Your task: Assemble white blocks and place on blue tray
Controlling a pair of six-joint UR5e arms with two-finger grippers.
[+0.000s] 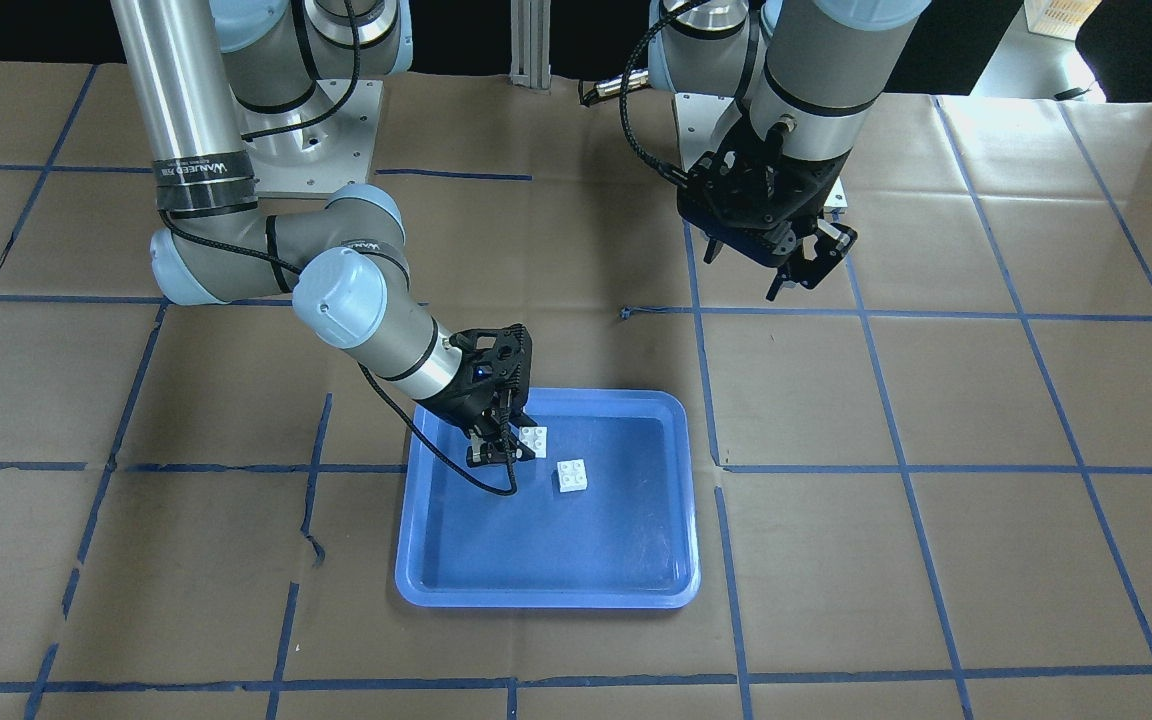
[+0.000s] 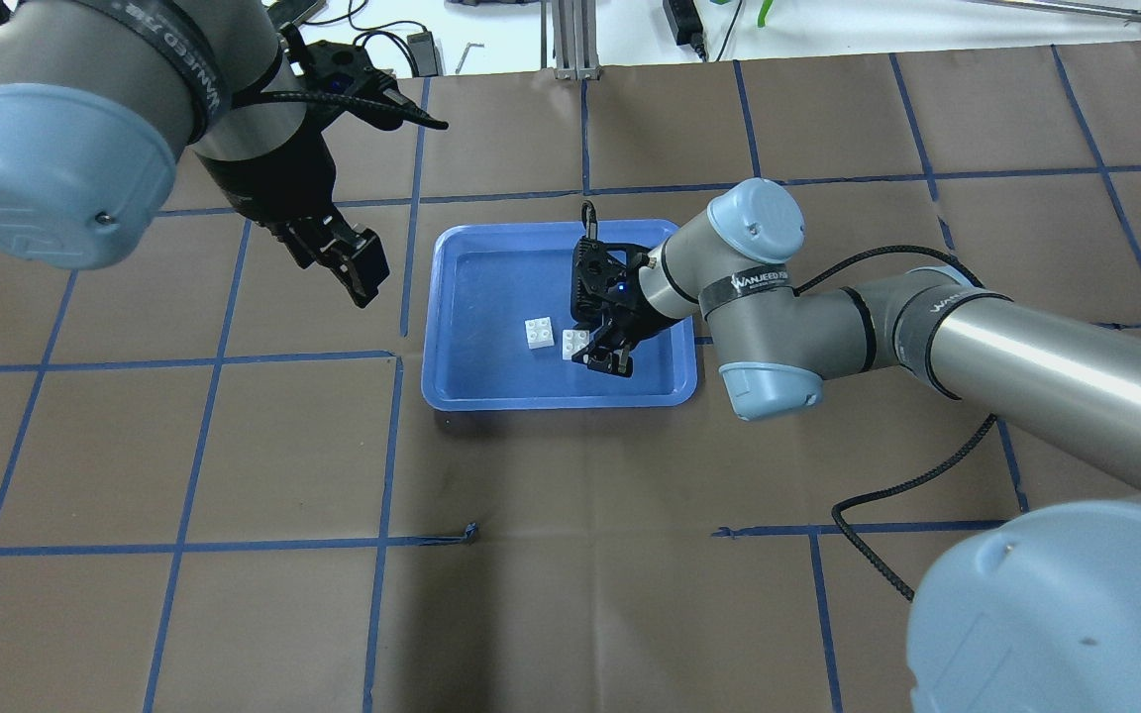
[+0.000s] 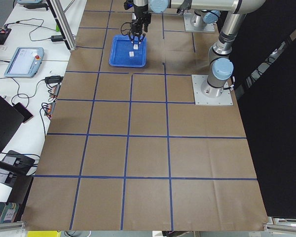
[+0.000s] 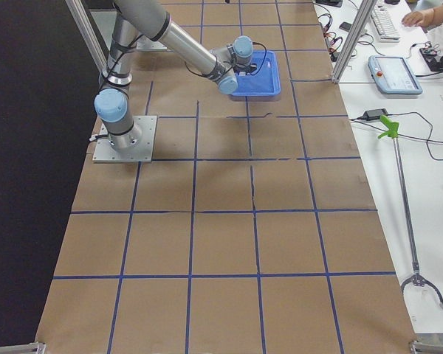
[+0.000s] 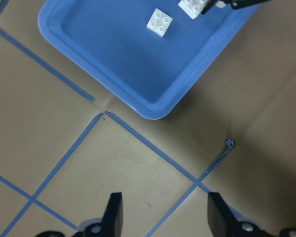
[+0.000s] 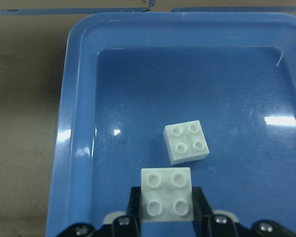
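Right fingers: the two black fingers (image 6: 135, 202) of the right gripper (image 6: 166, 210) were clamped on opposite sides of the held white block (image 6: 166, 199).
Block in the grip: the held white block was studs up, low inside the tray. Whether its underside touched the tray floor could not be told.
Other block: the second white block (image 6: 186, 142) lay studs up on the tray floor, just beside the held one. It was turned a little askew, with a narrow strip of blue showing between the two.
Tray: the blue tray (image 1: 546, 598) sat flat on the table, with both blocks inside its rim, near the middle of the floor.
Right arm: it reached in over the tray's rim, with the gripper angled down at the tray floor.
Left fingers: the fingers (image 5: 114, 212) of the left gripper (image 5: 165, 217) were spread wide with nothing between them.
Left gripper's place: it hung above bare paper off one corner of the tray, well apart from both blocks.
Table: the table (image 1: 936, 400) was covered in brown paper marked with a grid of blue tape.
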